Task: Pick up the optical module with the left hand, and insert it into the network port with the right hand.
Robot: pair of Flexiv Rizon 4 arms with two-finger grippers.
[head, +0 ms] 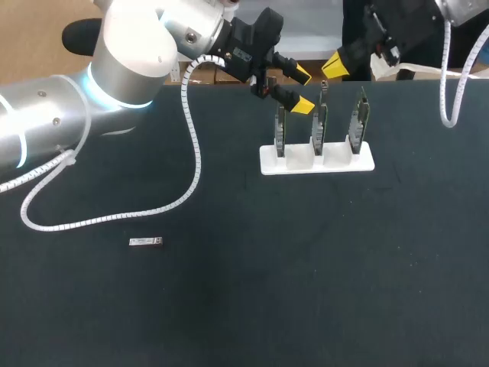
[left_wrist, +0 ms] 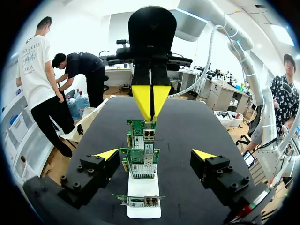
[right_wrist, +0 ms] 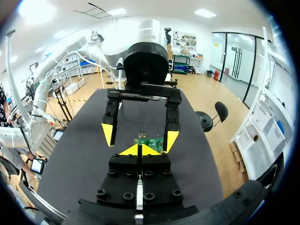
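The optical module [head: 145,242], a small silver bar, lies on the black table at the front left, far from both grippers. My left gripper [head: 303,89] hangs open above the left end of a white stand [head: 317,162] that holds three upright green network cards [head: 318,126]. In the left wrist view its fingers [left_wrist: 107,154] straddle the row of cards [left_wrist: 140,161] without touching them. My right gripper [head: 336,65] is behind the stand, shut with nothing in it, its yellow tips pressed together [right_wrist: 139,150]. It faces the left gripper [right_wrist: 139,136] across a card [right_wrist: 149,141].
A white coiled cable [head: 187,145] hangs from my left arm and trails over the table's left half. Another cable [head: 451,84] loops down from my right arm at the back right. The black table [head: 306,267] stretches out in front of the stand.
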